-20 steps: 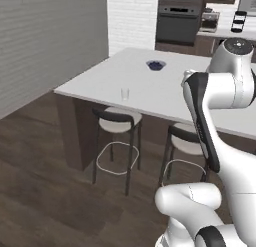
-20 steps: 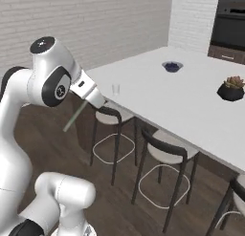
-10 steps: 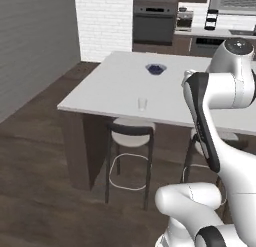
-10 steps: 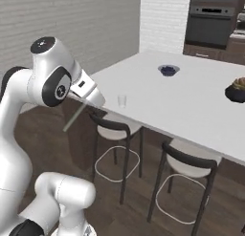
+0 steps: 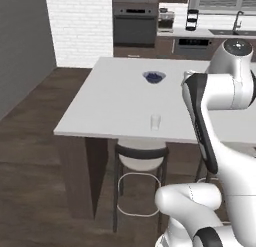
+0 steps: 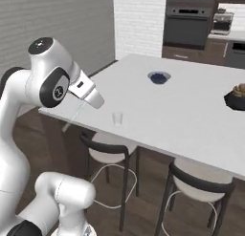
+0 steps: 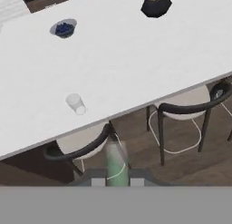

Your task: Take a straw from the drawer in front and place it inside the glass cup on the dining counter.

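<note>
A thin pale straw (image 7: pixel 113 162) stands between my fingertips, with my gripper (image 7: pixel 116 181) shut on it. From the right base, the gripper (image 6: pixel 99 104) hovers off the near left corner of the dining counter (image 6: pixel 191 111), and the straw (image 6: pixel 71 119) slants down to its left. The glass cup (image 6: pixel 117 118) stands upright near the counter's front edge, just right of the gripper and apart from it. The cup (image 5: pixel 156 122) (image 7: pixel 75 103) is clear and small on the white top (image 5: pixel 115 101) (image 7: pixel 136 60). The drawer is out of view.
A blue bowl (image 5: pixel 154 77) (image 6: pixel 159 77) (image 7: pixel 64 28) sits farther back on the counter, and a dark plant pot (image 6: pixel 235 97) (image 7: pixel 156 4) at its right. Stools (image 5: pixel 137 158) (image 6: pixel 107 151) (image 7: pixel 190 105) are tucked under the front edge. Ovens (image 5: pixel 135 21) line the back wall.
The base has kept driving, so the whole scene has shifted and the counter with the cup sits closer and more centred. The arm's pose and its grip on the straw are unchanged.
</note>
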{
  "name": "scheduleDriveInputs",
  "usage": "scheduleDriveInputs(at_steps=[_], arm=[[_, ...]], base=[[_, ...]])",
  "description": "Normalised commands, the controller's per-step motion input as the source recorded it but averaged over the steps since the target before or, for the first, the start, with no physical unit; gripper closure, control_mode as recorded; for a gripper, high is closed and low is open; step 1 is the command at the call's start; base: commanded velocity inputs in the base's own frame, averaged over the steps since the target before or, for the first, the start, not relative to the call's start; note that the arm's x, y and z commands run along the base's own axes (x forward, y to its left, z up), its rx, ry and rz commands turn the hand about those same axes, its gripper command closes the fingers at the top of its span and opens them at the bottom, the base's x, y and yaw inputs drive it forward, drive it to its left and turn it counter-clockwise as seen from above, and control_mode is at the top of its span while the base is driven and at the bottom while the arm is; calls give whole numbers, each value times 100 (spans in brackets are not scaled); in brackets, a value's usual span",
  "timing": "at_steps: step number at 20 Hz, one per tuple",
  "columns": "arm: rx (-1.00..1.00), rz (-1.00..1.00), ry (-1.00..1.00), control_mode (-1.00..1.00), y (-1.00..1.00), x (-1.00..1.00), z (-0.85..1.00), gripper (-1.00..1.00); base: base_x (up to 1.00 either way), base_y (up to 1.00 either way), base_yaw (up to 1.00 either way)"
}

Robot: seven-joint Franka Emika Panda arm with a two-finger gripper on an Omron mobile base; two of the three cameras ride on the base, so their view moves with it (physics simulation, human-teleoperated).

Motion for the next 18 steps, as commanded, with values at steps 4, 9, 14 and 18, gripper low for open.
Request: scheduleDriveInputs(at_steps=[4,9,14,18], arm=[[0,0,0,100,0,0,0,100],[0,0,0,100,0,0,0,100],[0,0,0,100,0,0,0,100],[0,0,0,100,0,0,0,100]], base=[[94,7,-23],[81,30,-29],[75,52,-34],[92,50,-30]])
